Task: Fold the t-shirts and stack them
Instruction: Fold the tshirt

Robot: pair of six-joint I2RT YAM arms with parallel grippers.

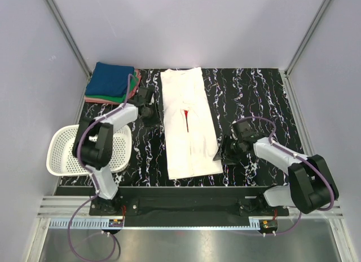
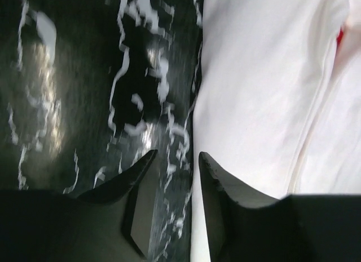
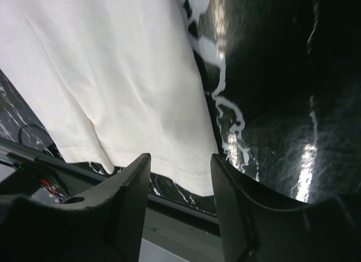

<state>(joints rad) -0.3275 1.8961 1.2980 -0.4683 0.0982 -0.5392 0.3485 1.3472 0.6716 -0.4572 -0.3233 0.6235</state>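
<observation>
Left end effector: jaws spread, empty, low over the table, just beside the left edge of the white shirt. Right end effector: jaws spread, empty, at the shirt's near right corner. The shirt lies flat at mid-table, folded into a long strip, with a red sliver showing. The folded stack, blue on top, lies at the far left corner. The basket stands near left.
</observation>
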